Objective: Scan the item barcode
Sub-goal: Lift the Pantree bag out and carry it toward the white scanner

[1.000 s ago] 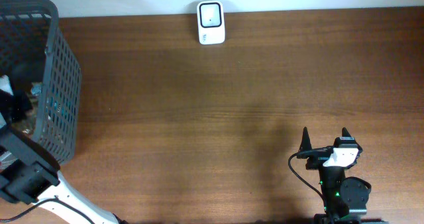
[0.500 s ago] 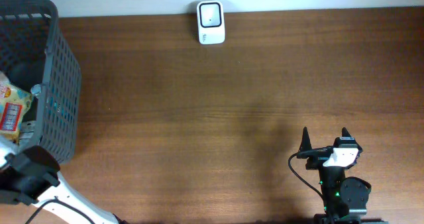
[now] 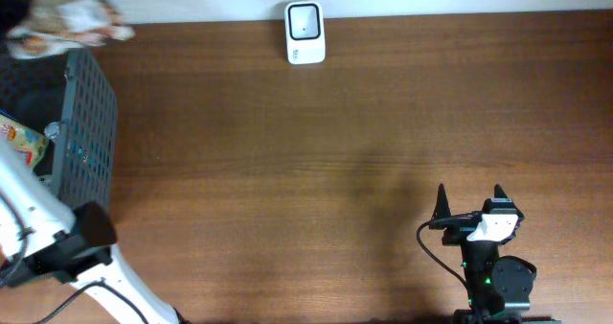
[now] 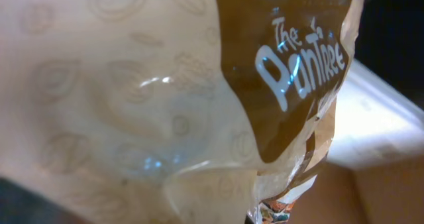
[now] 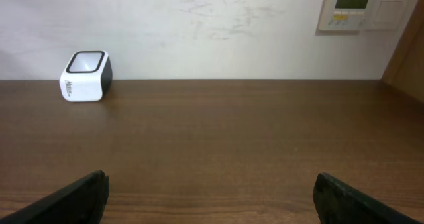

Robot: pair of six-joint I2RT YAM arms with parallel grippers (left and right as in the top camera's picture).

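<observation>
Snack bag (image 3: 67,17) was lifted out of basket (image 3: 91,123), far left, clamped by left gripper (image 3: 17,0). Right gripper (image 3: 469,197) was spread wide. One scanner (image 3: 306,33), one basket were counted.

1 snack packet (image 3: 65,19): glossy crinkled film, cream with faint printed outlines and a brown panel lettered "The Pantree" in white. It is up off the table (image 3: 335,151) at the far-left corner, blurred in overhead, and fills the left wrist view. 1 barcode scanner (image 3: 306,33): small white box, rounded corners, dark window, at the table's far edge, well apart from the packet.
</observation>
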